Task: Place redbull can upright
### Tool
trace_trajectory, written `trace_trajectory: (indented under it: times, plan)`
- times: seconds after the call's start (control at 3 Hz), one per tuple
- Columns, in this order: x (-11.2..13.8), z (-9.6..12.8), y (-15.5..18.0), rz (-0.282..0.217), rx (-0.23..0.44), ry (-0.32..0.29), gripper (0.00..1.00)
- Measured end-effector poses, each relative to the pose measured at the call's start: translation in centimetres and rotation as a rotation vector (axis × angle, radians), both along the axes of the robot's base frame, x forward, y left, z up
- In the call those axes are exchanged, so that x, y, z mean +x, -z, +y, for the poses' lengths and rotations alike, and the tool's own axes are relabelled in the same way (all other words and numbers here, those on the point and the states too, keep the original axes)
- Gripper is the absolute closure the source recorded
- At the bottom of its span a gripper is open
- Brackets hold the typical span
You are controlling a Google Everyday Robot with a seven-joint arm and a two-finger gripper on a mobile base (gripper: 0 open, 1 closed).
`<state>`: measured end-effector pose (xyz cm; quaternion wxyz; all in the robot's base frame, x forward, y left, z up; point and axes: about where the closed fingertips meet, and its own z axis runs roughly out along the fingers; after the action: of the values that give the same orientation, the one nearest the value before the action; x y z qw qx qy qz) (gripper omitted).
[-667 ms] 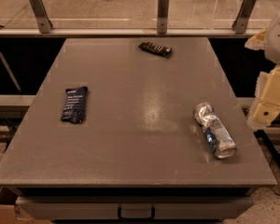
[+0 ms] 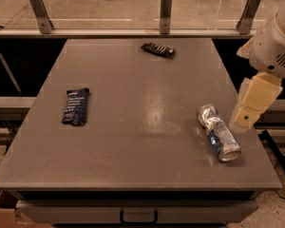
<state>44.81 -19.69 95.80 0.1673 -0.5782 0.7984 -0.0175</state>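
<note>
The redbull can (image 2: pixel 218 133) is a slim silver-and-blue crinkled can. It lies on its side near the right edge of the grey table (image 2: pixel 133 127), with one end pointing to the front right. My gripper (image 2: pixel 252 103) hangs at the right edge of the view, just right of the can and a little above the table. It holds nothing that I can see and does not touch the can.
A flat dark-blue packet (image 2: pixel 75 106) lies on the left of the table. A small dark wrapped bar (image 2: pixel 157 50) lies near the far edge. A glass barrier on metal posts (image 2: pixel 166 11) runs behind the table. A drawer handle (image 2: pixel 138 216) shows below the front edge.
My arm and gripper have moved left, closer to the can. The can, packet and bar have not moved.
</note>
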Motion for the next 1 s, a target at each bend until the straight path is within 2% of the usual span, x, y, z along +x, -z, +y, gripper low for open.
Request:
trace_trajectory:
  times: [0.33, 0.67, 1.0]
  plan:
    - [1.4, 1.3, 3.3, 0.046, 0.032, 0.094, 0.00]
    - [2.1, 2.5, 6.2, 0.099, 0.056, 0.224, 0.00]
    - [2.1, 3.2, 8.8, 0.149, 0.040, 0.358, 0.00]
